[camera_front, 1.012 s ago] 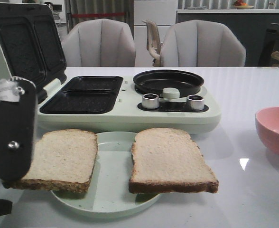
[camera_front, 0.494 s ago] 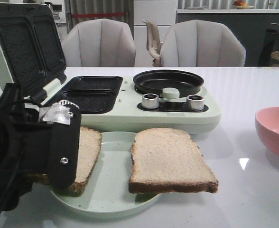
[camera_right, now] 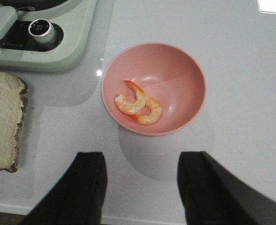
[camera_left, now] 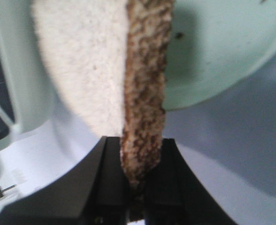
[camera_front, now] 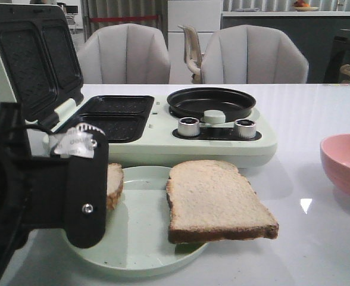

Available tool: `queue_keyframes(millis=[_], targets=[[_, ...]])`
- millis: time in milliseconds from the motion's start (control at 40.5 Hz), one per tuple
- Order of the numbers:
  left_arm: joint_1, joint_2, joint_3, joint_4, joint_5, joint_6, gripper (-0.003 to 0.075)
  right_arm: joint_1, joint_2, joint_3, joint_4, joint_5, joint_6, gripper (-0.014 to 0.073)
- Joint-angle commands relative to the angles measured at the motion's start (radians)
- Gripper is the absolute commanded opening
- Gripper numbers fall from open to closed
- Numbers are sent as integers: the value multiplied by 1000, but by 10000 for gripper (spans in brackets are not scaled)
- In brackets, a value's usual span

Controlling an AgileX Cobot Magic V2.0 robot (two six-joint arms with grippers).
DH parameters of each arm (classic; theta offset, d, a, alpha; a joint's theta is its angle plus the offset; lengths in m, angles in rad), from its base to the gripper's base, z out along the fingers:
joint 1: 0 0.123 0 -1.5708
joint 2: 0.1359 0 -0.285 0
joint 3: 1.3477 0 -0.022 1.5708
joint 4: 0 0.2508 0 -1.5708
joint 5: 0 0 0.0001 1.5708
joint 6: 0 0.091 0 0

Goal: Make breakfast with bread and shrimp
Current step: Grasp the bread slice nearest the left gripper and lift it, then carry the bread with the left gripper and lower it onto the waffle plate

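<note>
Evidently to carry it toward the sandwich maker (camera_front: 163, 128), the left gripper (camera_left: 137, 187) pinches the left bread slice (camera_left: 105, 79) by its crust above the plate (camera_front: 140, 238), while the right gripper (camera_right: 142, 187) hangs spread near the shrimp (camera_right: 138, 105).

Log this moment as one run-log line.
left gripper: shut on bread slice over plate | right gripper: open short of shrimp in pink bowl

Even indoor light; glare on table (camera_front: 306, 205); left wrist close-up blurred, soft shadows.
</note>
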Motion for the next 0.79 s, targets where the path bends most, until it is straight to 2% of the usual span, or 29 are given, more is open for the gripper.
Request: queue_keyframes(millis=[0, 173, 395, 568, 765], targets=[[-65, -103, -12, 10, 183, -11, 101, -5, 0, -26, 5, -57, -4, 465], [-154, -277, -12, 60, 337, -3, 101, -5, 0, -26, 5, -57, -4, 465], [-159, -433, -12, 222, 351, -3, 100, -5, 0, -26, 5, -57, -4, 465], [-76, -439, -12, 363, 320, -3, 100, -5, 0, -26, 5, -57, -4, 465], [102, -413, -50, 382, 130, -3, 100, -5, 0, -26, 5, -57, -4, 465]])
